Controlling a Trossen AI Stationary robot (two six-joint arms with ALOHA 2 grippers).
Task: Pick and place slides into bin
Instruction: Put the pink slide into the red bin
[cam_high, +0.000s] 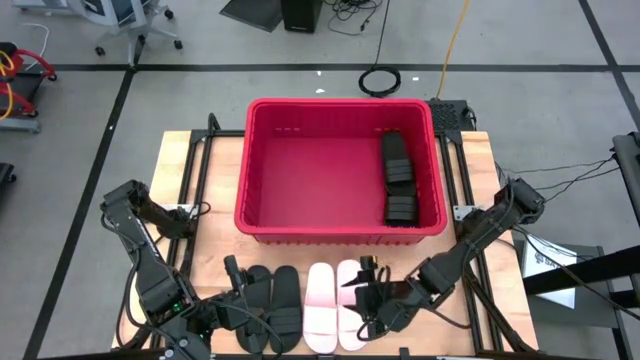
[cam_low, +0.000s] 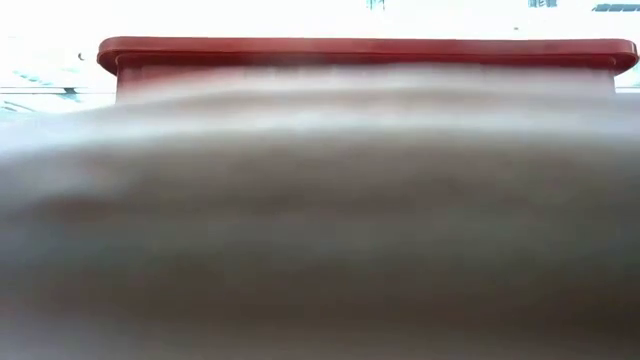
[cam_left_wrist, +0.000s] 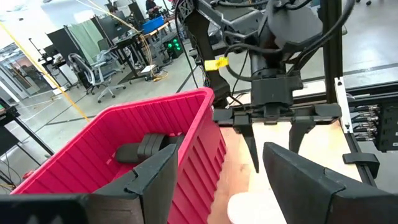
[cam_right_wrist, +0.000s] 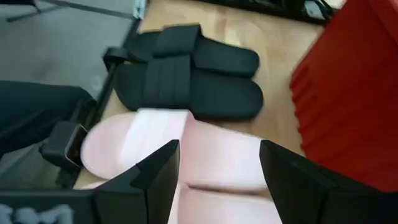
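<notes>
Along the near edge of the bench four slides wait in a row: two black slides on the left, two pale slides on the right. Another black pair already lies inside the red bin, against its right wall.

Right gripper hovers just beside the pale pair with its jaws wide and nothing between them; its wrist view shows a pale slide directly ahead of the fingers. Left gripper is raised well above the black pair, also wide and empty.

The step in hand looks like the pick of a pale slide. It would go best with the jaws lowered across the ribbed strap or one side edge rather than the flat sole, since the foam likely flexes. The two pale slides touch, so a clean entry on the outer side should avoid dragging the neighbour. Lift well clear of the bin's thick rim before release.
</notes>
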